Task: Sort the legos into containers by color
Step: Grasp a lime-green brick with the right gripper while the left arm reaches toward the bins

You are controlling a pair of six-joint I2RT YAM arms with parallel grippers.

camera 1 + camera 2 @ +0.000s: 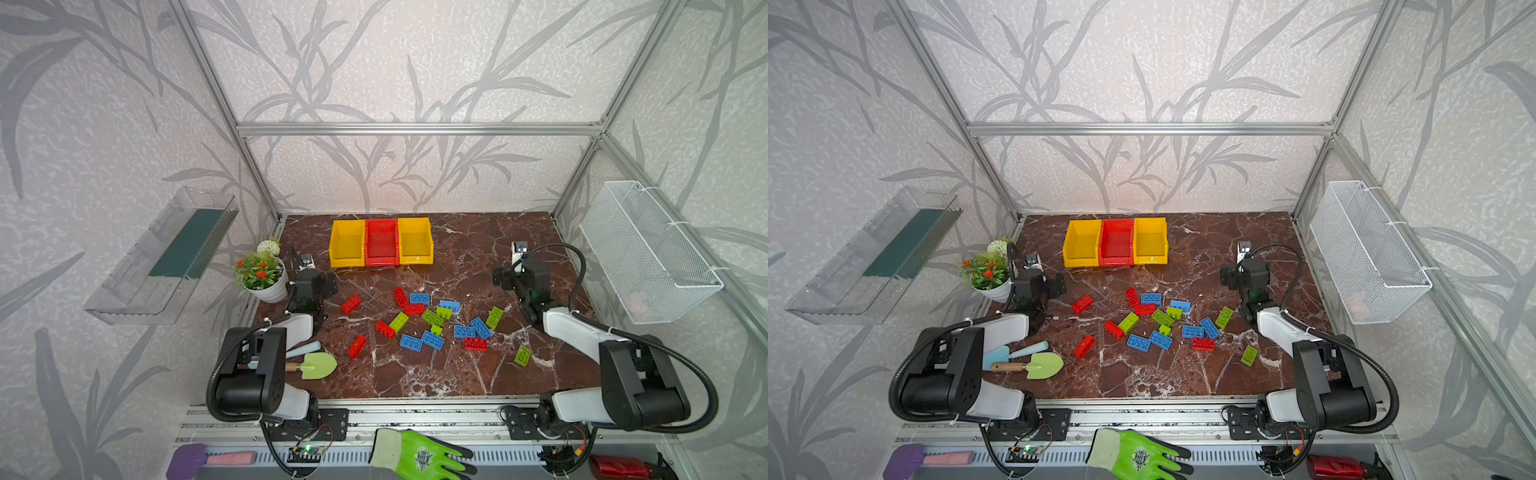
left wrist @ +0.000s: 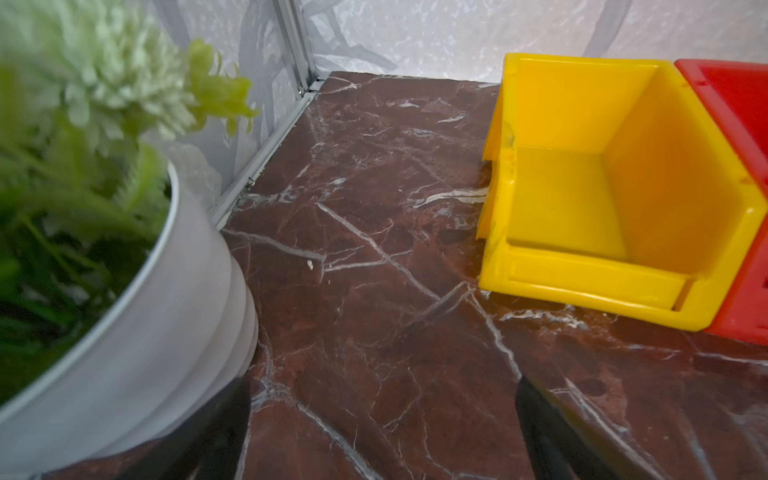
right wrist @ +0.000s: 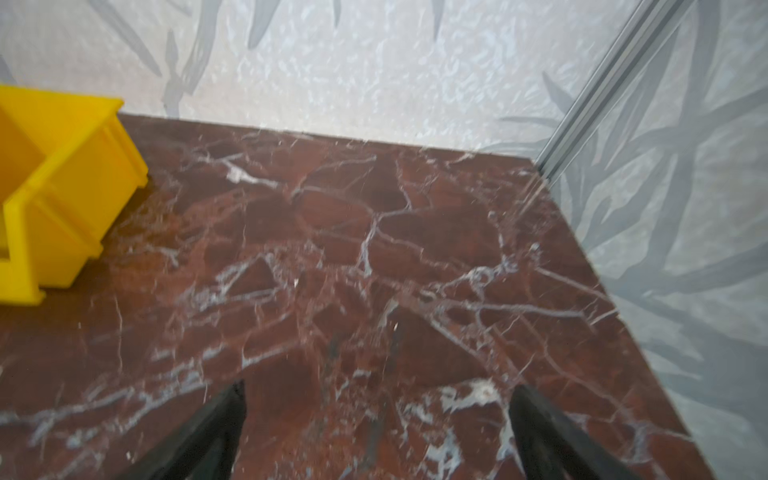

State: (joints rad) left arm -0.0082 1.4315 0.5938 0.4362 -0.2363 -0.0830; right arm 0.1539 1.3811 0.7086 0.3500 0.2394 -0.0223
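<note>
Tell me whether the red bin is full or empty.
Empty. In both top views the red bin shows only its bare floor; nothing lies inside.

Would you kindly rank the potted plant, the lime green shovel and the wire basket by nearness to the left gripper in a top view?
1. Potted plant, just left of the left gripper.
2. Lime green shovel, toward the front.
3. Wire basket, on the right wall.

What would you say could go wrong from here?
The open left gripper sits beside the white pot of artificial flowers; a swing might tip it. The red, blue and lime green plastic bricks lie crowded, some touching, so a grasp may drag neighbours. The joined plastic bins are two yellow and one red, so blue and green placement is ambiguous.
</note>
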